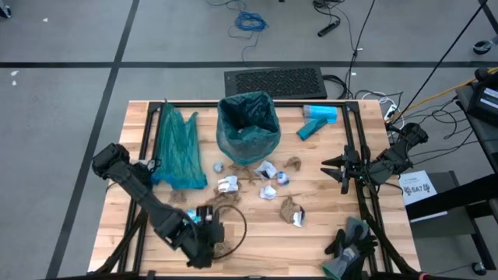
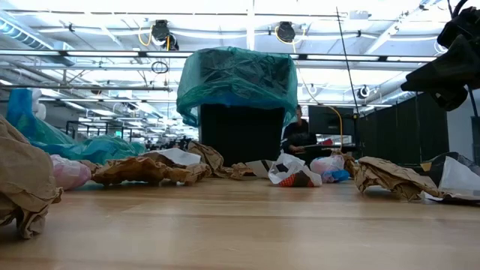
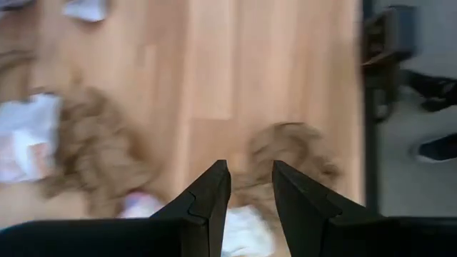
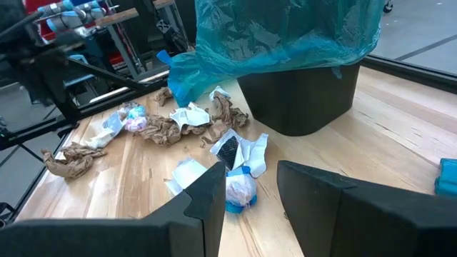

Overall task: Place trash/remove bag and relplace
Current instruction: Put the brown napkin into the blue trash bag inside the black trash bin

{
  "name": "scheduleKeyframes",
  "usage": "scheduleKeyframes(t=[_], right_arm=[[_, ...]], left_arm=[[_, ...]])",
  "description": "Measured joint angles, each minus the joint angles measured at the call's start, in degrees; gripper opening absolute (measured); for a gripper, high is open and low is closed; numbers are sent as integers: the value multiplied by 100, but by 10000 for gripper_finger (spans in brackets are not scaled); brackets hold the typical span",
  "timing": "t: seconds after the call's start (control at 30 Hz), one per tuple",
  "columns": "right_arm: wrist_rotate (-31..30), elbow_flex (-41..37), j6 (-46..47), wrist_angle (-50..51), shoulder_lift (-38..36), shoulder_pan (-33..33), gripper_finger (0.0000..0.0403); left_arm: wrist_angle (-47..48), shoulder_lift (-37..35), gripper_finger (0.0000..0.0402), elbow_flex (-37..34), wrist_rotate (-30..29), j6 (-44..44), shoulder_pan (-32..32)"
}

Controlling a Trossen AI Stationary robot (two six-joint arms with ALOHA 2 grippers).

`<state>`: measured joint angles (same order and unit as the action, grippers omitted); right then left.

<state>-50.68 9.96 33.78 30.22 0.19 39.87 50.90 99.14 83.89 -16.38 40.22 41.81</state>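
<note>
Several crumpled scraps of brown paper and white, light-blue and purple wrappers point(image 1: 264, 179) lie on the wooden table in front of a dark bin lined with a teal bag point(image 1: 249, 128). My left gripper point(image 1: 206, 239) is near the table's front edge. Its fingers are a narrow gap apart point(image 3: 251, 178) over a brown-and-white scrap point(image 3: 289, 153). My right gripper point(image 1: 334, 167) is open and empty at the table's right side, above the table and pointing left toward the scraps point(image 4: 235, 153). My left gripper is well above the brown-and-white scrap point(image 3: 246, 196). The scrap lies on the table. The fingertips do not touch it.
A second teal bag point(image 1: 177, 148) lies flat at the table's left. A light-blue pack point(image 1: 317, 118) lies at the far right, and dark gloves point(image 1: 350, 241) at the front right corner. Black frame rails point(image 1: 359, 148) run along the table's sides. More scraps point(image 1: 292, 211) lie right of centre.
</note>
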Motion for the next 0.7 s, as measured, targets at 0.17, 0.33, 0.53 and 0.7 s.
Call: scheduleKeyframes(t=[0.17,0.33,0.53,0.7], right_arm=[[0,0,0,0,-1,1,120],[0,0,0,2,0,-2,120],[0,0,0,0,-2,-1,120],[2,0,0,1,0,-1,121]], left_arm=[[-513,57,113,-106,180,-5,167],[-676,246,113,-108,290,136,216],[-737,510,118,-108,855,408,128],[-1221,678,142,-108,1040,277,131]])
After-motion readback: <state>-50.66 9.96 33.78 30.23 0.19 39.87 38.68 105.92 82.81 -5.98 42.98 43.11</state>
